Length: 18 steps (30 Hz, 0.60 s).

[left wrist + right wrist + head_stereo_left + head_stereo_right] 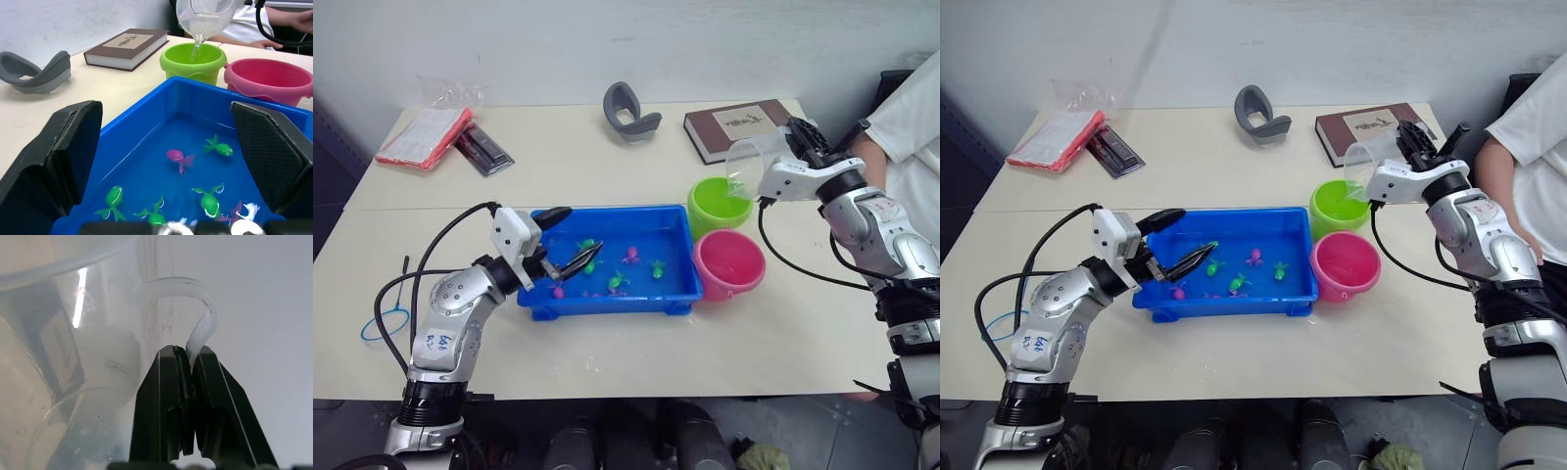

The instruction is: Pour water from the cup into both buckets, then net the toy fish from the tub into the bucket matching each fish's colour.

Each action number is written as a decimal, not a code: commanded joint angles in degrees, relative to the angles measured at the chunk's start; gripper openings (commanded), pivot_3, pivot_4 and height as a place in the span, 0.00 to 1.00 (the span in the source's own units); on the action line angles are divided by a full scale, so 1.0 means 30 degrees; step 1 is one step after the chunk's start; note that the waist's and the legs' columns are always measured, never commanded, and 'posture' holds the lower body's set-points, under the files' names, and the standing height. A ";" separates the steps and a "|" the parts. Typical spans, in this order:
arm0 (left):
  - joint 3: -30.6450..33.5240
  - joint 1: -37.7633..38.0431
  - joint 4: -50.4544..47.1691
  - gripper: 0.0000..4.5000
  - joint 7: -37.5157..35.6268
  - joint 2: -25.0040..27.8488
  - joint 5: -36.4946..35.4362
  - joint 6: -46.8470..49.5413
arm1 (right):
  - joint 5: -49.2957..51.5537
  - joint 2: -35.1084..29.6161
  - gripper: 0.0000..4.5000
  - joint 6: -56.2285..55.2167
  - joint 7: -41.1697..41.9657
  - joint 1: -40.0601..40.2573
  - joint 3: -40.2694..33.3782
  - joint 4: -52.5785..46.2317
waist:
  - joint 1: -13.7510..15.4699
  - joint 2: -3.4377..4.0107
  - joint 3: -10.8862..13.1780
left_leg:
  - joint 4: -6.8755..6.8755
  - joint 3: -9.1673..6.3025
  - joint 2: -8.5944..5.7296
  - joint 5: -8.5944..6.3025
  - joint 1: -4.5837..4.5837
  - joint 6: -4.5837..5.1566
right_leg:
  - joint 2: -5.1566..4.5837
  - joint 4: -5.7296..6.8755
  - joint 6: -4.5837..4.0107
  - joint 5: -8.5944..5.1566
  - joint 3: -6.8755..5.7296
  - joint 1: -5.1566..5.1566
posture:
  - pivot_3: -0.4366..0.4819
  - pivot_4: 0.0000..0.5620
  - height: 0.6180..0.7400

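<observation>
Pale tabletop [607,166] against a white wall is where we are working. Our right gripper [191,363] is pinched tight on the thin looped handle of the clear, colourless plastic jug [751,164], which is tipped above the lime green round plastic pail [717,202]; a thin stream of water runs from its spout into that pail. The pink round plastic pail [729,262] sits just beside the green one, touching the shallow rectangular bright blue plastic tub [607,294]. We judge the jug light but sloshy, its slick, narrow handle liable to twist in the grip, so slow tilting seems wise. Our left gripper [560,238] hangs spread wide and empty over the tub's left end, above the tiny green and pink plastic fish [212,204] floating in shallow water. They look slippery, better scooped than pinched.
</observation>
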 commanded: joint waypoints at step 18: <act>0.0256 -0.0118 0.0049 1.00 -0.0054 -0.0209 0.0126 -0.0974 | 0.4773 0.1112 0.02 -0.0412 0.0326 -0.0076 -0.2712 0.1071 | 0.0008 -0.0005 0.0001 | 0.0002 -0.0005 0.0005 0.0003 0.0005 0.0000 | 0.0006 -0.0001 0.0001 0.0001 -0.0002 0.0015 | 0.48 0.27 1.00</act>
